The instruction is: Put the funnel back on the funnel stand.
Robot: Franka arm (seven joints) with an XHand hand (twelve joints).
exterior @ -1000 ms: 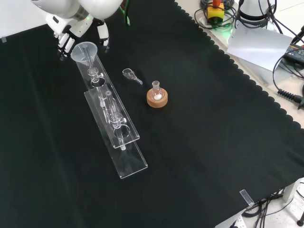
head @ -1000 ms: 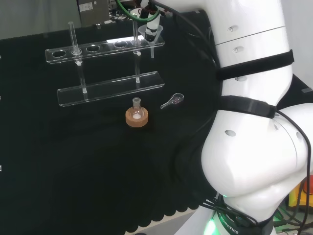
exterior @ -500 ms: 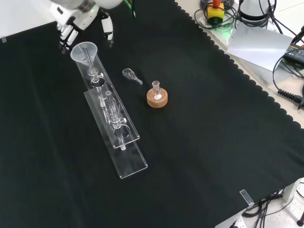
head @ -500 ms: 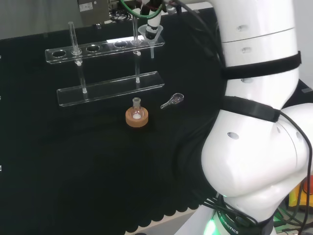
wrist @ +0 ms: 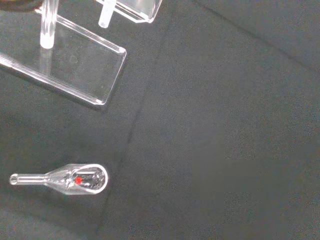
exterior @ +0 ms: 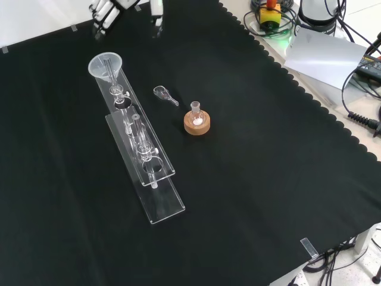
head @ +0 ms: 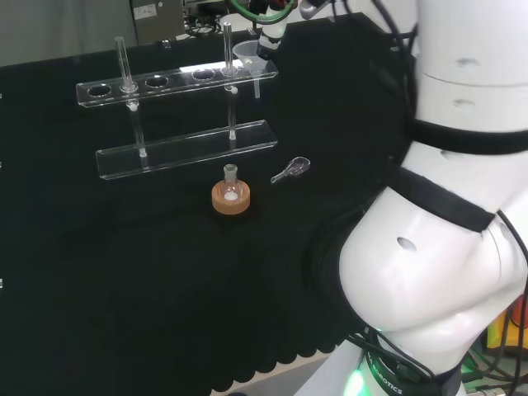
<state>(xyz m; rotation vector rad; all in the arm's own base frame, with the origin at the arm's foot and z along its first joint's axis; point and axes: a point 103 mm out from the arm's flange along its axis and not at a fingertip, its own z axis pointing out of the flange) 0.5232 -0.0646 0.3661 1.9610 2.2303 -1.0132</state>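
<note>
The funnel (exterior: 105, 65) sits in the end hole of the clear funnel stand (exterior: 141, 156), its cone above the top plate and its stem hanging through. The hand (exterior: 105, 8) hovers apart from it at the front view's top edge, fingers straight and holding nothing. The funnel looks light, thin-walled, smooth and probably breakable; the cone's rim seems the safest hold, never the slim stem.

A clear scoop (wrist: 70, 180) lies near the stand's base plate (wrist: 70, 70).
</note>
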